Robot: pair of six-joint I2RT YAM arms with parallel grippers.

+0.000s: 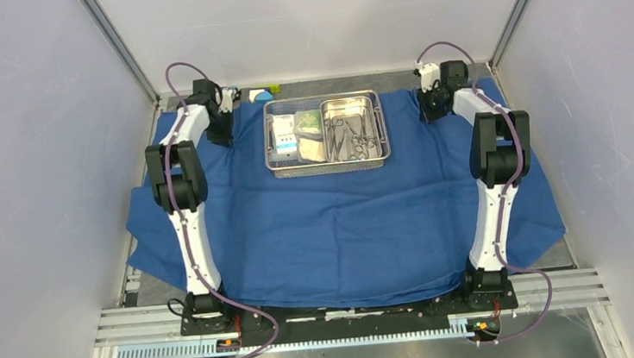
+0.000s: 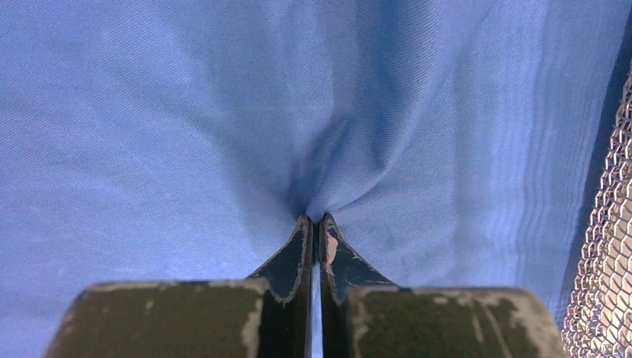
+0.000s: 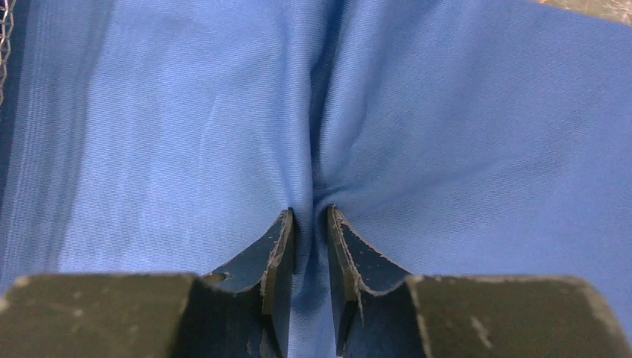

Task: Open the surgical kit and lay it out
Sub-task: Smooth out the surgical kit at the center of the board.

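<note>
**A:** What does the overhead view show?

**B:** The blue cloth (image 1: 344,228) lies opened out over the bench (image 1: 331,82). The tray (image 1: 327,168) sits on its far middle part. Inside the tray, the pan (image 1: 348,100) fills the right half and holds the instruments (image 1: 349,137) in a loose heap. The packets (image 1: 297,133) lie in the tray's left half, just beside the pan. A toy block (image 1: 263,93) sits off the cloth, just beyond the tray's far left corner.

**A:** And the arms?

**B:** Both reach to the far side. The left end effector (image 1: 221,131) is down on the cloth to the left of the tray. The right end effector (image 1: 430,104) is down on the cloth to the tray's right. Each is near the tray but apart from it. From up there I cannot tell how wide either one stands.

**A:** The left wrist view?

**B:** On the left end effector (image 2: 314,220) the fingers are pressed almost together, with only a sliver between them. A pinch of cloth (image 2: 186,112) is caught at the tips, and creases fan out from that spot. The tray's mesh wall (image 2: 607,246) shows at the right edge, so the pinch is just left of the tray.

**A:** The right wrist view?

**B:** On the right end effector (image 3: 309,212) the fingers sit a little further apart, leaving a narrow gap. A fold of cloth (image 3: 484,112) is gathered into the gap and gripped between the tips. A strip of the tray's mesh (image 3: 6,37) shows at the top left edge, so this hold lies to the right of the tray.
</note>
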